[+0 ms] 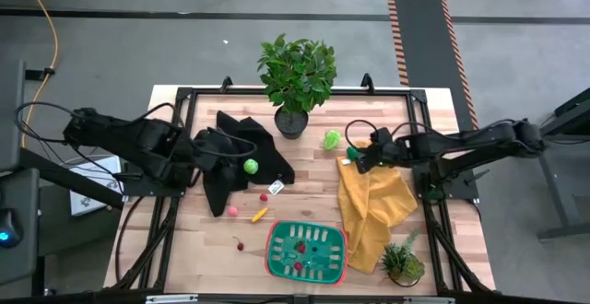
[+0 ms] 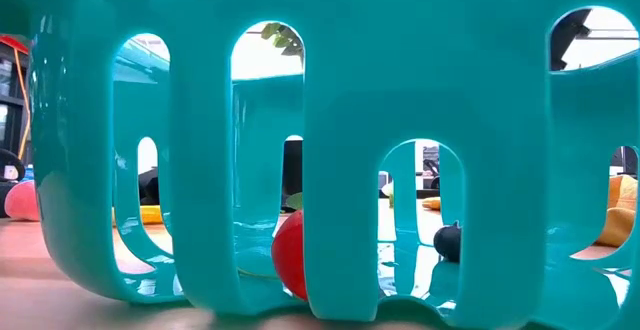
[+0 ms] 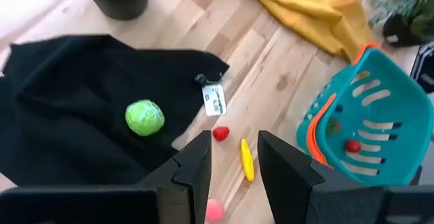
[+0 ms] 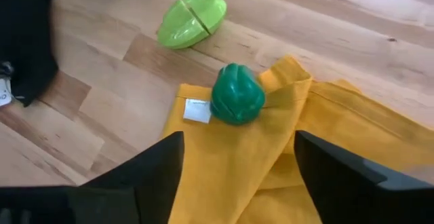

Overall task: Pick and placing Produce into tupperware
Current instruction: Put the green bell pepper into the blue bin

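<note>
The tupperware (image 1: 306, 251) stands near the table's front edge, with small red bits inside (image 3: 352, 145). A lime-green ball (image 3: 144, 117) lies on the black cloth (image 3: 74, 102). On bare wood between cloth and container lie a red bit (image 3: 220, 133), a yellow piece (image 3: 247, 159) and a pink bit (image 3: 214, 210). My left gripper (image 3: 234, 166) hovers part open above the black cloth. A dark green piece (image 4: 237, 94) rests on the yellow cloth's corner (image 4: 271, 149). A lime-green piece (image 4: 192, 15) lies on the wood beyond it. My right gripper (image 4: 237, 163) stands wide open just short of the dark green piece.
A tall potted plant (image 1: 297, 78) stands at the far middle and a small one (image 1: 403, 263) at the near right corner. A white tag (image 3: 215, 100) lies by the black cloth's edge. A cherry-like bit (image 1: 240, 244) lies left of the container. The container's wall (image 2: 320, 150) fills the low view.
</note>
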